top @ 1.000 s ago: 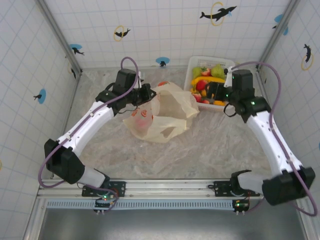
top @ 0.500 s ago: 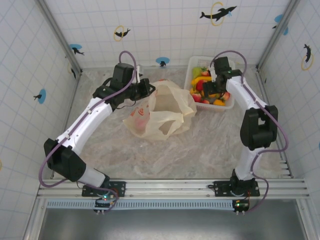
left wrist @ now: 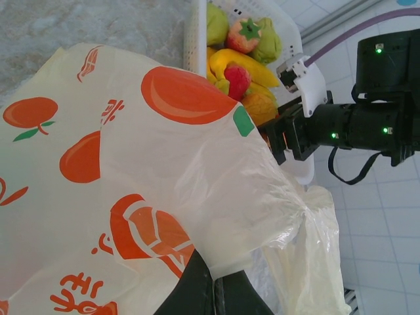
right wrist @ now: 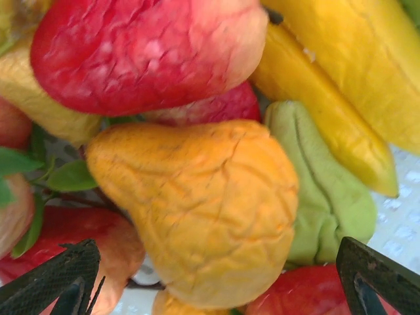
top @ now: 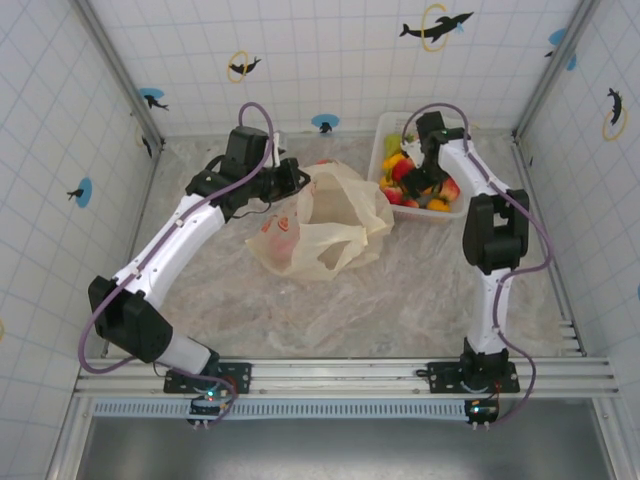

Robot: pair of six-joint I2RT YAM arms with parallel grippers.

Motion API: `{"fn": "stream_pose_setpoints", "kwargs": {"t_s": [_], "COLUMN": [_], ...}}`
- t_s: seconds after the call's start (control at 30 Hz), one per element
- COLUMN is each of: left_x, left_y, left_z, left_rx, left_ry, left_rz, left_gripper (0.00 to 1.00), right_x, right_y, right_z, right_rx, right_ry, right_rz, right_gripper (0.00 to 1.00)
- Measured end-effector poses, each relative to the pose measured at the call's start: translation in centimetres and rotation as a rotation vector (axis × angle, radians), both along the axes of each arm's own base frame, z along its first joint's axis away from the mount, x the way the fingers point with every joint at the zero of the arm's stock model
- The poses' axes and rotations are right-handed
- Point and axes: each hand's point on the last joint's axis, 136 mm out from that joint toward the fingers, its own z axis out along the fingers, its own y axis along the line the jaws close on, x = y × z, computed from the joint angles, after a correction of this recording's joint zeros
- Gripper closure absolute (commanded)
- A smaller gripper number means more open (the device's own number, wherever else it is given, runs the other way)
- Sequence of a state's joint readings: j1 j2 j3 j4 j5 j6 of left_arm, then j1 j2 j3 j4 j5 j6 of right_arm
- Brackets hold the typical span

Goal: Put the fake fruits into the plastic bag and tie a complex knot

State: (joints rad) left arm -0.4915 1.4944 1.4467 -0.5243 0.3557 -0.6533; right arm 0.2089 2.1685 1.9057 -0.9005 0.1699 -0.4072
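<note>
Left gripper (left wrist: pixel 214 289) pinches the plastic bag (left wrist: pixel 131 164); right wrist view: right gripper (right wrist: pixel 216 270) spread around orange pear (right wrist: pixel 197 197).

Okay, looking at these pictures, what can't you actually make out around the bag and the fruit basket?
Top view: inside the thin cream-yellow plastic bag; its own crumpled film covers the mouth.
Left wrist view: left gripper tips, cut by the bottom edge, draped in bag film.
Top view: middle of the rigid white basket, under the right arm.
Right wrist view: fruits beneath the orange plastic pear; right gripper fingers cut by the bottom edge.
</note>
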Motion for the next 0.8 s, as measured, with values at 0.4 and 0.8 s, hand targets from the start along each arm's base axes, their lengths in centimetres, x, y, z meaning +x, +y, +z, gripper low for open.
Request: {"fn": "stream_pose_setpoints", "kwargs": {"t_s": [0.4,0.8], "left_x": [0.0,0.1], "left_y": [0.0,0.0], "left_z": [0.4,0.5], "left_rx": [-0.003,-0.003], "left_ry": [-0.005,-0.006], "left_rz": [0.0,0.001], "left_gripper": [1.0,1.0], "right_x": [0.8,0.3], "right_y": [1.0,0.5], "right_z": [-3.3,-0.5], "right_rx": [-0.083,-0.053], "right_ry": [0.055,0.002], "right_rz": [0.088,0.055], "right_gripper": [0.28,0.41]}}
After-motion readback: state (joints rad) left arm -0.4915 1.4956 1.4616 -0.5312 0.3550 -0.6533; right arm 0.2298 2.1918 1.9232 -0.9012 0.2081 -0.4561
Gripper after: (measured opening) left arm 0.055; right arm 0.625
